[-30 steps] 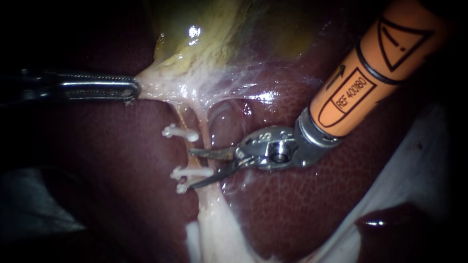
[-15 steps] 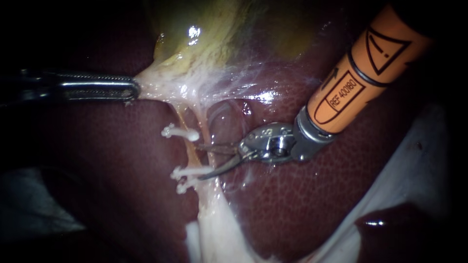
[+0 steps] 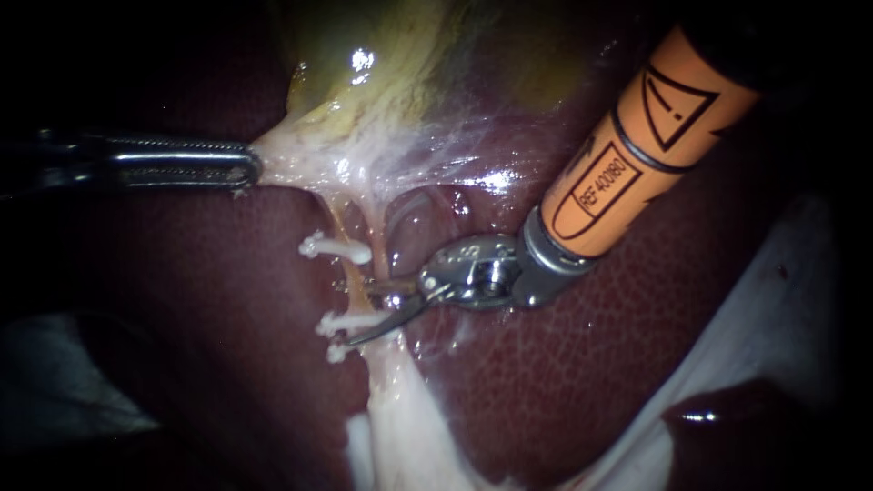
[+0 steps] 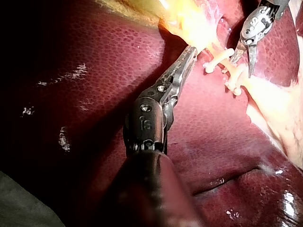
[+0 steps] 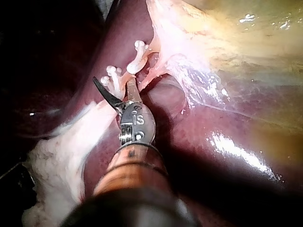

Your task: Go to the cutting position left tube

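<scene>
In the endoscope view the left tube (image 3: 357, 273) runs down from the gallbladder (image 3: 409, 55), with one white clip (image 3: 336, 247) above and two white clips (image 3: 350, 321) below. My right instrument (image 3: 355, 314), on an orange shaft, holds its blades open astride this tube between the upper clip and the lower pair. The right wrist view shows the same blades (image 5: 117, 89) spread beside the clips (image 5: 138, 56). My left instrument (image 3: 244, 168) is shut on pale tissue at the gallbladder's neck and pulls it left; its jaws (image 4: 189, 53) also show in the left wrist view.
Dark red liver (image 3: 564, 364) lies under everything. A second pale strand, the right tube (image 3: 384, 241), runs just right of the left tube. Fatty white tissue (image 3: 400, 418) hangs below the clips. A white cloth (image 3: 782, 300) lies at the right edge.
My right instrument has slid left and slightly up across the liver, so its open blades now reach across the left tube between the clips. The left instrument has held still.
</scene>
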{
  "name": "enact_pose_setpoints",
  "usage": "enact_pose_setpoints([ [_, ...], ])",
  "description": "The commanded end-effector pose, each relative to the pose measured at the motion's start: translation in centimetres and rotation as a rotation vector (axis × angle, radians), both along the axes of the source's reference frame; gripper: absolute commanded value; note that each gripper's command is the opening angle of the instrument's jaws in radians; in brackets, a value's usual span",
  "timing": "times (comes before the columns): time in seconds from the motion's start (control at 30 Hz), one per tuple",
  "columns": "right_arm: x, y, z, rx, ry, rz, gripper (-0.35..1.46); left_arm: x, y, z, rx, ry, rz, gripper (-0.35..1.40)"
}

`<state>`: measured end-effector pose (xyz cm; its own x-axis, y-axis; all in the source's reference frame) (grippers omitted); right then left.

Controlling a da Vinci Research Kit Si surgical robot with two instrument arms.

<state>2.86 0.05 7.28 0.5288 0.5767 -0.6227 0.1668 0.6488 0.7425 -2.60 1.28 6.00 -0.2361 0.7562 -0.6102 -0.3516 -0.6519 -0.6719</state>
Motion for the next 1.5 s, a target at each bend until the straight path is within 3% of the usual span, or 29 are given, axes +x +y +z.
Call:
enact_pose_setpoints([
  [0.03,0.03,0.0,0.0,0.003,0.003,0.006,1.13,0.0,0.0,0.0,0.0,0.001,-0.001,-0.35],
  [0.3,0.29,-0.03,-0.04,0.014,0.027,0.081,1.18,0.0,0.0,0.01,0.0,0.001,-0.001,-0.35],
  [0.47,0.43,-0.05,-0.09,0.021,0.05,0.104,1.28,-0.01,-0.01,0.01,0.0,0.001,-0.001,-0.35],
  [0.7,0.5,-0.08,-0.17,0.019,0.048,0.109,1.3,-0.01,-0.01,0.01,0.0,0.001,-0.001,-0.35],
  [1.13,0.53,-0.04,-0.52,0.063,0.068,0.128,1.31,0.0,-0.01,0.01,0.0,0.001,0.0,-0.35],
  [1.5,0.52,-0.05,-0.53,0.068,0.066,0.128,1.31,0.0,-0.01,0.01,0.0,0.001,0.0,-0.35],
])
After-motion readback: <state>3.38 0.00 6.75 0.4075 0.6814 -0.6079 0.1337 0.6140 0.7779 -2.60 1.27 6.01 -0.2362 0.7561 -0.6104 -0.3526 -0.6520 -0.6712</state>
